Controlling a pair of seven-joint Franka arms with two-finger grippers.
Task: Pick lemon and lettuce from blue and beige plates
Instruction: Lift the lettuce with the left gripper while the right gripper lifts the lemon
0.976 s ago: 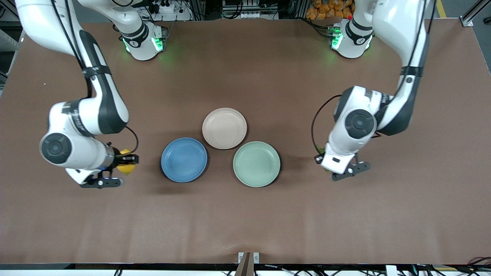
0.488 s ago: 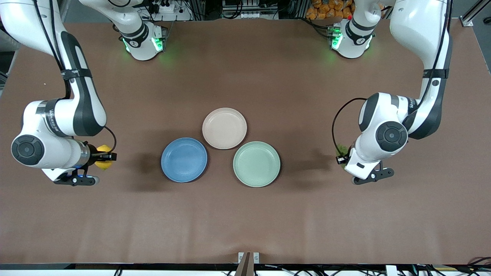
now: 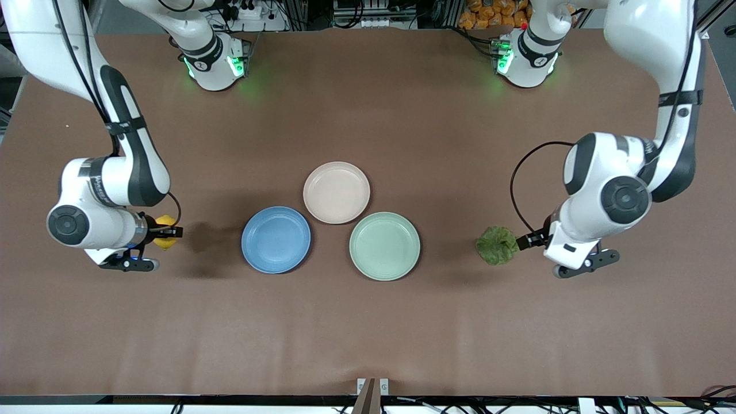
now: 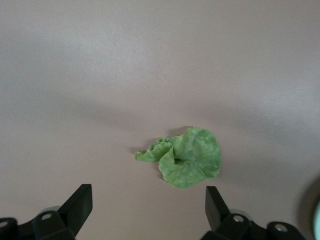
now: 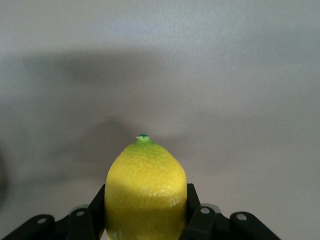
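Observation:
The yellow lemon [image 3: 165, 223] is held in my right gripper [image 3: 171, 232], which is shut on it low over the bare table, toward the right arm's end from the blue plate [image 3: 276, 240]. The right wrist view shows the lemon [image 5: 145, 185] between the fingers [image 5: 194, 200]. The green lettuce leaf [image 3: 497, 245] lies on the table, toward the left arm's end from the green plate. My left gripper [image 3: 524, 241] is open and empty beside it. In the left wrist view the lettuce [image 4: 185, 157] lies just past the spread fingers [image 4: 80, 202]. The beige plate [image 3: 336, 192] is empty.
A green plate [image 3: 384, 246] sits empty beside the blue plate and nearer to the front camera than the beige one. All three plates cluster at the table's middle. Brown table surface [image 3: 368, 333] stretches around them.
The left gripper has let go of the lettuce, which now lies on the table, and has moved toward its arm's end. The right arm moved outward from the blue plate, still holding the lemon.

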